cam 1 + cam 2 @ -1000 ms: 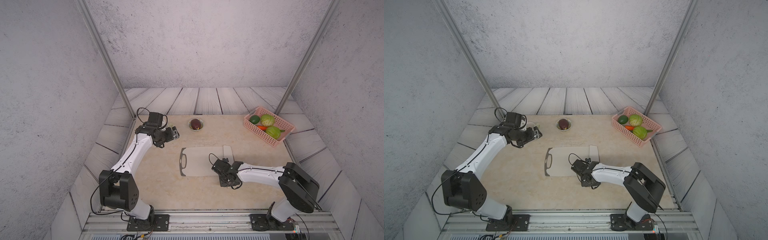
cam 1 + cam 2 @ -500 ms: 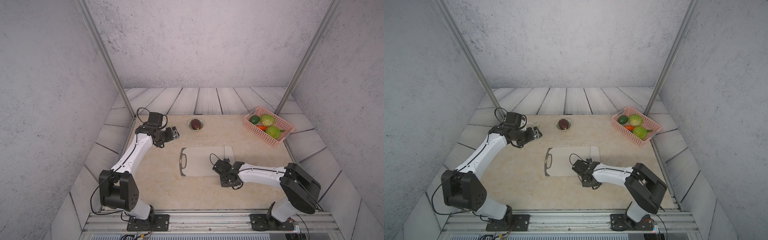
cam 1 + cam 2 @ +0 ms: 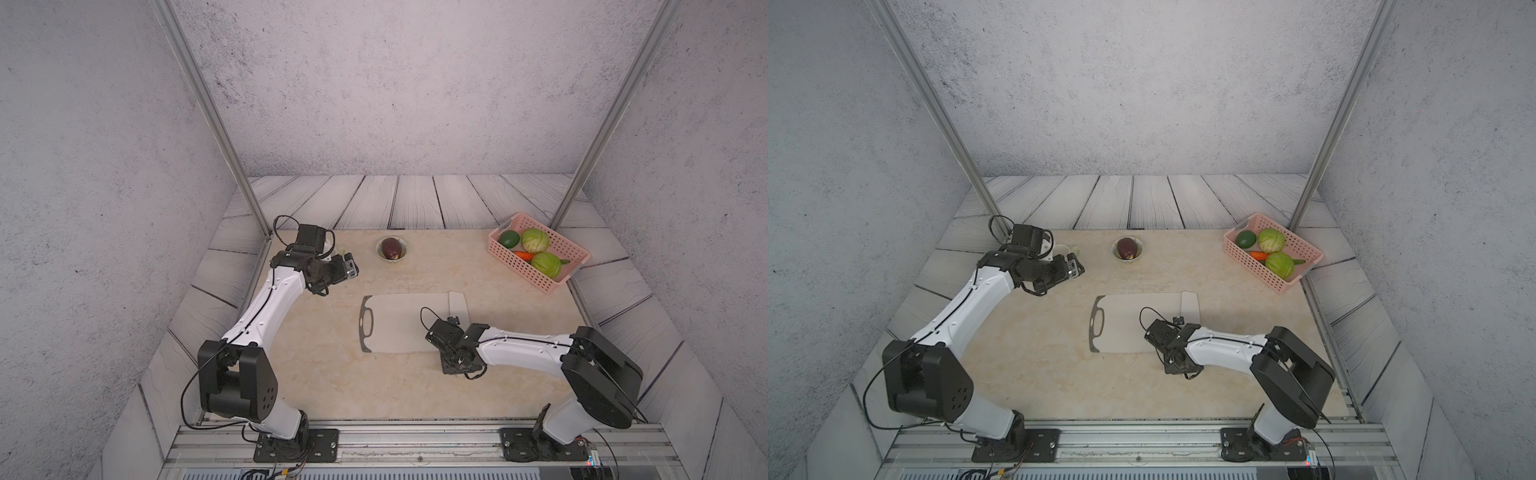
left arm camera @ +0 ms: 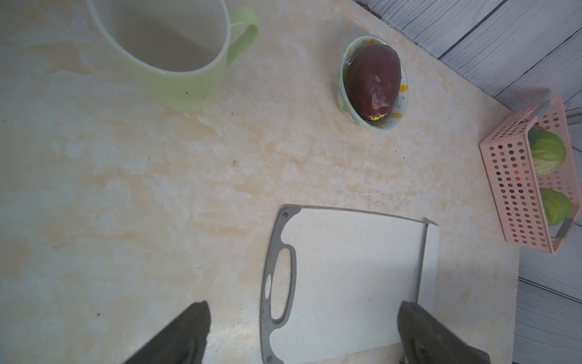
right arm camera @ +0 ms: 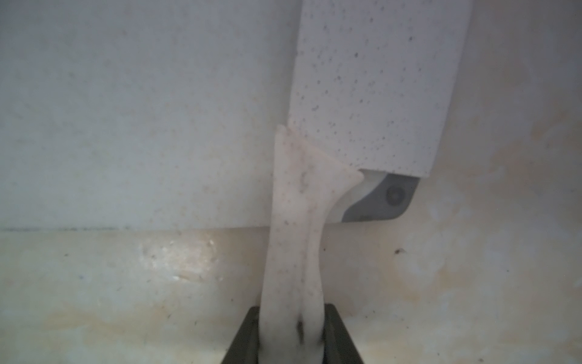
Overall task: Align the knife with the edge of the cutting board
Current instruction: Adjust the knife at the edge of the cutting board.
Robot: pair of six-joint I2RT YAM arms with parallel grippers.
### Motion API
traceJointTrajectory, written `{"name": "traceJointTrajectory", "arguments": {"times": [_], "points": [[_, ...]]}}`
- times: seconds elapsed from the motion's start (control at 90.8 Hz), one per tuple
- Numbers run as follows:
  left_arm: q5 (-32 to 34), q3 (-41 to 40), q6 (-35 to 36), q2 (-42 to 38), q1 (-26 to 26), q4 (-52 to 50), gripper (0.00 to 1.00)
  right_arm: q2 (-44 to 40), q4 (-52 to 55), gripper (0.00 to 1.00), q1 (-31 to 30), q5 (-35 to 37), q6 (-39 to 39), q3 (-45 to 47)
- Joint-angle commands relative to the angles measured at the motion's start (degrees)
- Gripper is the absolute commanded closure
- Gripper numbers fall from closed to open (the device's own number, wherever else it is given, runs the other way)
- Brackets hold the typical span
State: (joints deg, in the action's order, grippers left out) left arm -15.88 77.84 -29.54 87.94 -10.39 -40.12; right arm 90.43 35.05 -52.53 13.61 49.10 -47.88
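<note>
Holding: we see the right fingers (image 5: 245, 343) pinched narrow on the slim pale handle of the knife (image 5: 371, 85), one finger on each side.
Knife: its broad blade lies flat on the end of the cutting board (image 5: 126, 126) away from the handle slot, roughly parallel to that short edge. A dark grey corner trim peeks out beside the blade's heel. The handle sticks out past the board's long side, toward the front edge of the worktop (image 3: 332, 386).
Board: we find it flat near the middle of the worktop, long sides running along the front edge, slot end toward the left edge.
Left arm: the left fingers (image 4: 176, 337) stand wide apart with nothing between them, above the worktop toward its far left corner, well apart from the board.
Far left corner: a pale green mug (image 4: 189, 91) stands upright.
Far edge: a small bowl (image 4: 340, 97) holds a dark purple-brown fruit (image 4: 373, 78).
Far right corner: a pink basket (image 3: 521, 270) holds two cabbages (image 3: 535, 240), a carrot (image 3: 523, 255) and a round green fruit (image 3: 509, 238).
</note>
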Motion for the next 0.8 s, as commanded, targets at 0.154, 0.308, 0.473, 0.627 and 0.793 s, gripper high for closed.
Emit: {"name": "traceJointTrajectory", "arguments": {"times": [0.154,0.308,0.473,0.627,0.793], "points": [[0.4,0.9,0.9,0.5,-0.2,-0.8,0.02,-0.5,0.2,0.8,0.2,-0.4,-0.6,0.0],[0.4,0.9,0.9,0.5,-0.2,-0.8,0.02,-0.4,-0.2,0.8,0.2,-0.7,-0.8,0.1],[0.4,0.9,0.9,0.5,-0.2,-0.8,0.02,0.0,-0.7,0.8,0.2,-1.1,-1.1,-0.1],[0.4,1.0,0.9,0.5,-0.2,-0.8,0.02,0.1,-0.6,0.8,0.2,-1.2,-1.3,-0.3],[0.4,1.0,1.0,0.5,-0.1,-0.8,0.02,0.2,-0.6,0.8,0.2,-1.5,-1.8,-0.6]]}}
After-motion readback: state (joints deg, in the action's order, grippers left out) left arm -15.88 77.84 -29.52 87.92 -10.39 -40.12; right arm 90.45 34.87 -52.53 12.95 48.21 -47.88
